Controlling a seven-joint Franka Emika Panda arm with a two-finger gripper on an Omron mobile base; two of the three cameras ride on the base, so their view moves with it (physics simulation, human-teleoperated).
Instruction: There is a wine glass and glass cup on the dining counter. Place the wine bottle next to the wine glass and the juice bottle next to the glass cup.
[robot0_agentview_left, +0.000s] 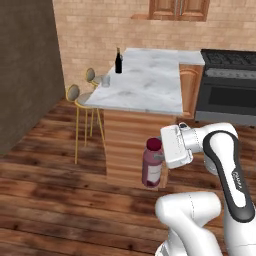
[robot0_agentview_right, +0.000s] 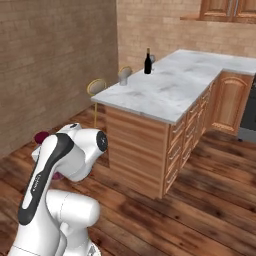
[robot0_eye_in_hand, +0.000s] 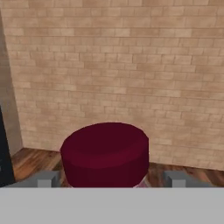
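Nearest the base, well short of the bench: juice bottle carried in mid-air above the wooden floor, upright or nearly so, maroon cap uppermost. Gripper clamped on the bottle just below the cap; fingers spread wide on either side of it, grasping, not released. Cap also glimpsed past the arm's elbow in the right base view.

Further on: dining counter, near end facing the robot, wooden base beneath, two yellow-legged stools along its left edge.

Far end of the bench: wine bottle standing upright, with the wine glass just beside it, faint against the wall. Glass cup closer in, near the left edge by the stools, well apart from the wine bottle.

Judged stage: wine half apparently settled; juice bottle in transit toward the glass cup.

Hazards from here:
- Slip or tilt of the bottle during travel, caused by a high grasp with the heavy body hanging below.
- Bottle base striking the bench edge on approach, caused by carrying too low.
- Glass cup knocked over or pushed off the left edge, caused by setting down too close.
- Misplacement beside the wine glass instead, caused by overshooting.
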